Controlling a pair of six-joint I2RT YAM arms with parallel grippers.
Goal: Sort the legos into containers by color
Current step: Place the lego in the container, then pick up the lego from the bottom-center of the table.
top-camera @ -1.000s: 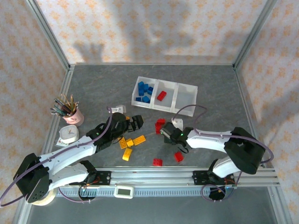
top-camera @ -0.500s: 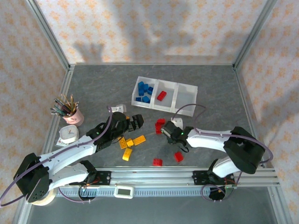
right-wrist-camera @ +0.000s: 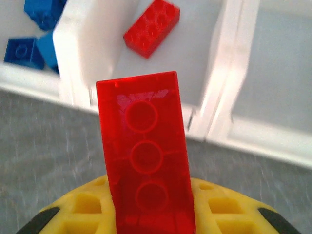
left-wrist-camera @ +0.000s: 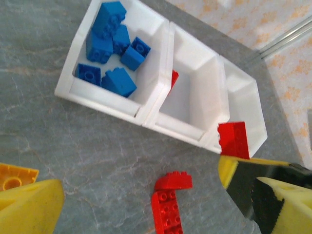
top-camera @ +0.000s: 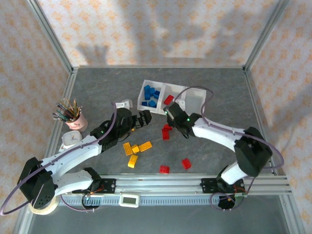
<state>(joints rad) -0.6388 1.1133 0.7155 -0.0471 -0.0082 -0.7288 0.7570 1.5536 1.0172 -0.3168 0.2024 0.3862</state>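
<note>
A pink pencil cup (top-camera: 76,122) stood at 9 o'clock on the worktop (top-camera: 219,78), well apart from the tray (top-camera: 195,90). Two red legos (top-camera: 166,131) lay at 6 o'clock of the right gripper (top-camera: 171,113). It clamped a red brick (right-wrist-camera: 144,146) at the near wall of the middle compartment (right-wrist-camera: 195,53). The left gripper (top-camera: 145,118) gaped wide, holding nothing.

I can read no lettering anywhere, none on the red lego (right-wrist-camera: 146,156) up close, and the small white display (top-camera: 129,200) is too tiny to tell.

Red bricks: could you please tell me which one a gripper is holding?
The long red brick clamped in the right gripper, just before the tray; the others lie loose.
</note>
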